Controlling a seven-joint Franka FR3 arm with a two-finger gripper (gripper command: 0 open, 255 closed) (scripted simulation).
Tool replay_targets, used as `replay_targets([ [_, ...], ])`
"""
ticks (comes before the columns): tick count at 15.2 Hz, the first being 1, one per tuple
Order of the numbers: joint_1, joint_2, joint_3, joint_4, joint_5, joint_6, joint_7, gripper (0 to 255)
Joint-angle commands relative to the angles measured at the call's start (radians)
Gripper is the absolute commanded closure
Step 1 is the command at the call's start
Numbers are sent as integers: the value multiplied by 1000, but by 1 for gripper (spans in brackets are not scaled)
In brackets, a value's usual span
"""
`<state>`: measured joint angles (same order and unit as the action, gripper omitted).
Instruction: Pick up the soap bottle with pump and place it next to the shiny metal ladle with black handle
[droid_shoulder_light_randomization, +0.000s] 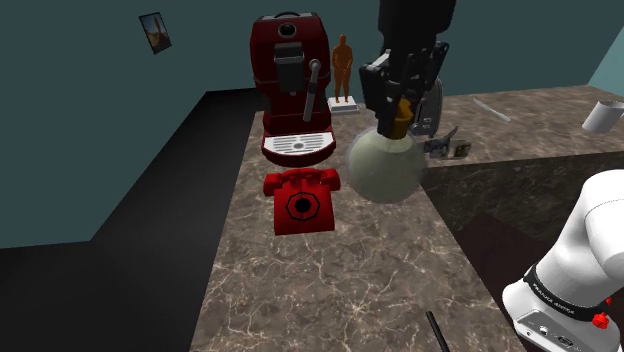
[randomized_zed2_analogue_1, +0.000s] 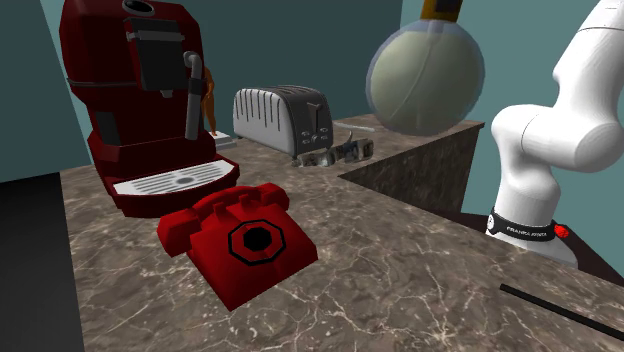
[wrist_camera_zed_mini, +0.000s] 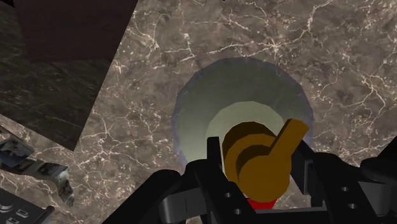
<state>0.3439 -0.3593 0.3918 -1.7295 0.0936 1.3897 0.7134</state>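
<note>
Soap bottle (droid_shoulder_light_randomization: 385, 165), upright, is clasped at the pump (wrist_camera_zed_mini: 261, 159) by the gripper (droid_shoulder_light_randomization: 398, 105) over the countertop (droid_shoulder_light_randomization: 330, 290); thin black rod (droid_shoulder_light_randomization: 437, 332), judged the ladle's handle, is sited toward the edge by the arm (droid_shoulder_light_randomization: 585, 240).

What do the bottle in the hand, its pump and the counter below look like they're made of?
The bottle is pale grey-green with a translucent-looking edge and a soft sheen: glass or clear plastic, I cannot tell which. The pump is flat ochre without glints, probably plastic. The counter looks like polished brown marble, by its white veins.
</note>
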Motion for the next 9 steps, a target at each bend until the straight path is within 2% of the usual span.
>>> replay_targets([
  [1,3,-14,1,-39,5,26,1,255],
  [9,10,-56,0,-186,19,133,-8,255],
])
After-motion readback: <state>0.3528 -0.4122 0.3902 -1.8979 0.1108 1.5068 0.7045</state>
